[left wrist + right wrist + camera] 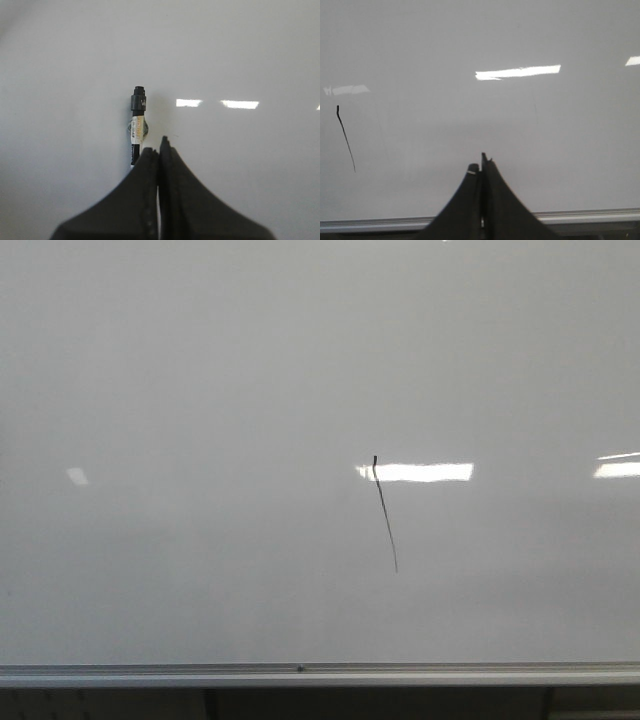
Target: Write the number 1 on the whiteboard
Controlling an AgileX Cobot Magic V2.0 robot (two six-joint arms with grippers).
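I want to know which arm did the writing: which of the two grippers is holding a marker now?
The left gripper: a black marker sticks out beside its closed jaws. The right gripper is closed too, but holds no marker.

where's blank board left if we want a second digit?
Front view: the whiteboard is bare everywhere left of the number 1, plus above it and to its right, down to the bottom rail. Only light reflections cross it. Nothing is crowded; neither end effector shows there.
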